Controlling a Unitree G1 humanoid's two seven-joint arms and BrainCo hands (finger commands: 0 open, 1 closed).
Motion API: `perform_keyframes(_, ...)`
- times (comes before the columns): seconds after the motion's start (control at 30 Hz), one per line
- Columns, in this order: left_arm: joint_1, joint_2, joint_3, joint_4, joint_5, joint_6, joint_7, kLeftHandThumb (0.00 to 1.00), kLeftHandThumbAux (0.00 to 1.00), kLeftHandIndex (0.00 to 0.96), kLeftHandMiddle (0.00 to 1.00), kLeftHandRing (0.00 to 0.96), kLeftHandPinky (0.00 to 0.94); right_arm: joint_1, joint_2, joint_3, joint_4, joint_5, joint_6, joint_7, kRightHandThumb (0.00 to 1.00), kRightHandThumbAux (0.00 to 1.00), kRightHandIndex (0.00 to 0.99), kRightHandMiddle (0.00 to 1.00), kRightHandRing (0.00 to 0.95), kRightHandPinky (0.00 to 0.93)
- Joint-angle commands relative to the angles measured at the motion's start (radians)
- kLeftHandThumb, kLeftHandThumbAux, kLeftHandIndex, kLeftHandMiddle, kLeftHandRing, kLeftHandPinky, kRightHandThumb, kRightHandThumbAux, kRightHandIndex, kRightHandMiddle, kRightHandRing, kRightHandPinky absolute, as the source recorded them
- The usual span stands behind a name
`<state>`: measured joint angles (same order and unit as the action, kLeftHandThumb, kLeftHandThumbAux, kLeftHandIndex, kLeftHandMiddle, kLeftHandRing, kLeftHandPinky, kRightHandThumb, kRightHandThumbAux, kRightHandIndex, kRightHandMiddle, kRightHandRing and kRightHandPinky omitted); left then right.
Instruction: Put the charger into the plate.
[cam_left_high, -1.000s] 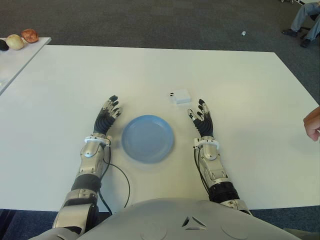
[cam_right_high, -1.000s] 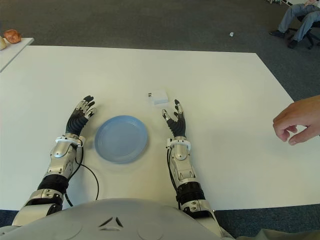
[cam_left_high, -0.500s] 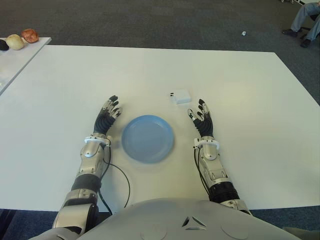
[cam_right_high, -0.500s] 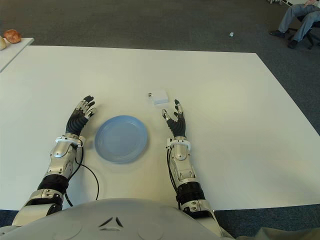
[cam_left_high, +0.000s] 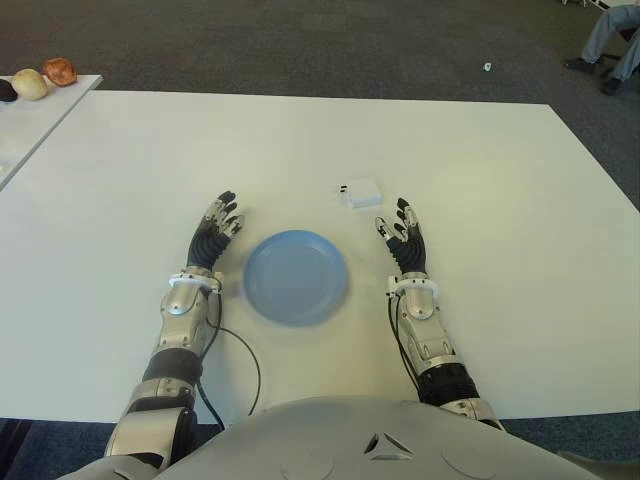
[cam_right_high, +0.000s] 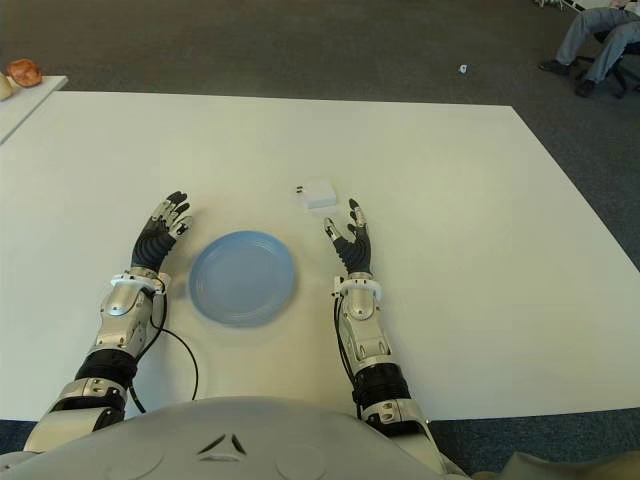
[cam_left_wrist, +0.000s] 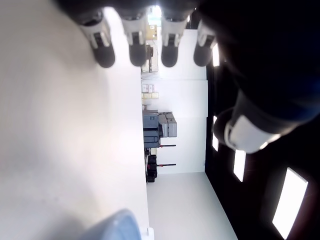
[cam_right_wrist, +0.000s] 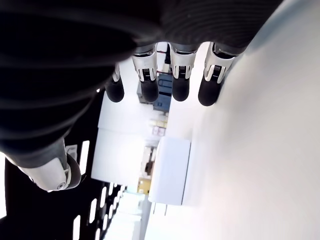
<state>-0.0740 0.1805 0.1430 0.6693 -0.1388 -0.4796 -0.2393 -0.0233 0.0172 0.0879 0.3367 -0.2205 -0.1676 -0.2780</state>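
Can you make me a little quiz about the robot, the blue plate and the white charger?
1. True or false: the charger lies inside the plate.
2. Which hand is closer to the charger? A) left hand B) right hand
3. Fill in: both hands hold ____.

Key:
1. False. The charger lies on the white table, beyond the plate and apart from it.
2. B. The right hand shows just in front of the charger; the left hand is on the plate's other side.
3. Nothing. Both hands have their fingers spread.
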Motion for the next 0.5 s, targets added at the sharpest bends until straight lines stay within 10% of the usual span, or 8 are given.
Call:
perform_keyframes(0.03, 0.013, -0.009, -0.003, 0.036, 0.003, 0.027, -0.011, 0.000, 0.610, 0.000, 0.019, 0.000, 0.000, -0.067, -0.013, -0.007, -0.005, -0.047, 0.063, -0.034, 0.105, 0.546, 0.023, 0.057, 0.060, 0.091)
perform_keyframes(0.5, 0.017, -0.020, -0.006, 0.034, 0.004, 0.025, -0.004, 0.000, 0.612, 0.000, 0.016, 0.000, 0.001, -0.313, -0.104, 0.051, 0.156, -0.267, 0.126, -0.169, 0.235, 0.474, 0.000, 0.002, 0.008, 0.073)
